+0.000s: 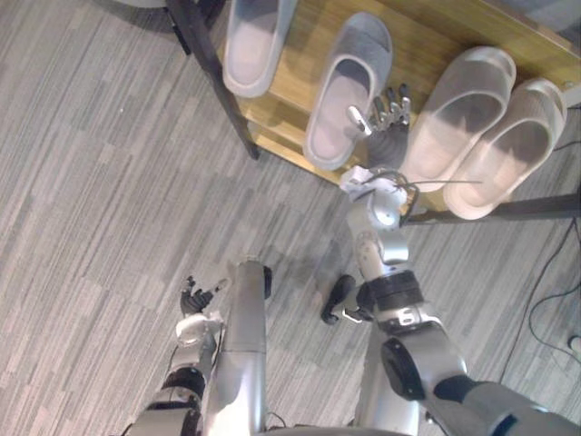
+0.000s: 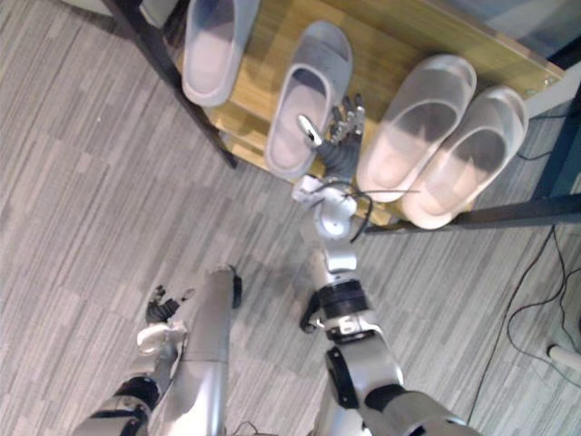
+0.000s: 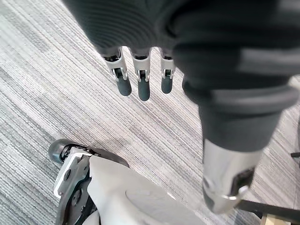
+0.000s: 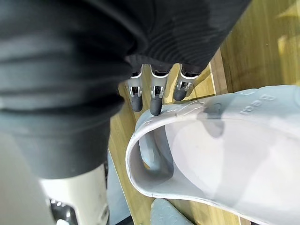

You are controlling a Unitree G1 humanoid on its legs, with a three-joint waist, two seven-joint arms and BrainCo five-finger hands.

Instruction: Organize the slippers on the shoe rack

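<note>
Four slippers lie on the wooden shoe rack [image 1: 427, 36]: two grey ones [image 1: 254, 45] [image 1: 345, 91] on the left and two pale pinkish ones [image 1: 458, 113] [image 1: 508, 150] on the right. My right hand [image 1: 386, 123] rests on the shelf in the gap between the second grey slipper and the first pinkish one. It is open, with the thumb at the grey slipper's edge. In the right wrist view its straight fingers [image 4: 157, 96] touch the rim of a pale slipper [image 4: 220, 150]. My left hand [image 1: 195, 300] hangs low over the floor, open and holding nothing.
The rack stands on black metal legs [image 1: 218, 82], and a black bar [image 1: 536, 207] runs along its right front edge. Grey striped carpet [image 1: 109, 182] covers the floor in front of the rack.
</note>
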